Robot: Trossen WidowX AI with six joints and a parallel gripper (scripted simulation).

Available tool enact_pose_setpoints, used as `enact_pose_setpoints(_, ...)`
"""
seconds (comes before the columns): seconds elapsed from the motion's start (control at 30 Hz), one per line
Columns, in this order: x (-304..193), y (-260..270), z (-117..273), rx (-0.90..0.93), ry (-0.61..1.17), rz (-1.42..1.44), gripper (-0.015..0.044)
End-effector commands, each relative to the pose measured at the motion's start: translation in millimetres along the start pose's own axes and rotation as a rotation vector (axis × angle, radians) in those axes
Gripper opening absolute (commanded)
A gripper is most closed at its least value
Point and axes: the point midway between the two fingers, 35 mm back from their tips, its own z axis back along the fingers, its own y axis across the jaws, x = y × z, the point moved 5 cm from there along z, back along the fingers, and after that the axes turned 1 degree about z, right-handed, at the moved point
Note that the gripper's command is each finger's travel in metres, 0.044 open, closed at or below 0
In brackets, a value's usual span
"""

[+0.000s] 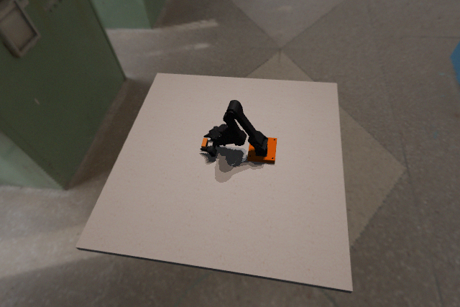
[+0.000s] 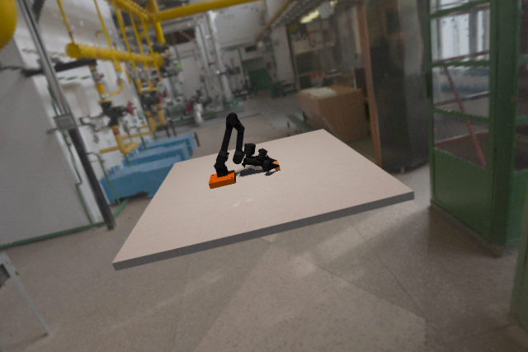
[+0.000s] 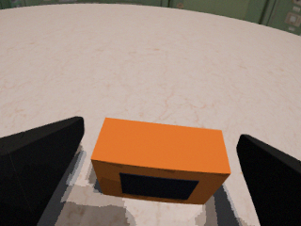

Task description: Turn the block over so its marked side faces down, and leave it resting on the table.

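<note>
The orange block [image 1: 204,143] [image 2: 277,164] [image 3: 162,147] is between the fingers in the wrist view, with a gap on each side. A plain orange face points up toward the camera. The side with the dark rectangular mark [image 3: 159,186] faces back toward the gripper and looks narrow, seen from above at an angle. Whether its lower edge touches the table [image 1: 223,218] [image 2: 323,177] [image 3: 141,71] cannot be told. My gripper [image 1: 206,144] [image 2: 275,167] [image 3: 162,134] is open and low over the table, with its fingers around the block and holding nothing.
The arm's orange base [image 1: 272,149] [image 2: 222,180] stands on the table behind the gripper. The arm and its shadow lie between base and block. The table's edges [image 1: 215,269] [image 2: 264,232] are well away from the block. Green cabinets [image 1: 55,73] stand beyond the table.
</note>
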Motion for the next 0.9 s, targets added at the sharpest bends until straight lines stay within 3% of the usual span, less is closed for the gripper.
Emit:
enact_pose_setpoints(0.0,-0.6,0.6,0.5,0.006,0.002,-0.006,0.044)
enact_pose_setpoints(0.57,-0.3,0.4,-0.3,0.006,0.006,-0.008,0.044)
enact_pose_setpoints(0.87,27.2,-6.0,-19.1,0.009,0.239,-0.031,0.044)
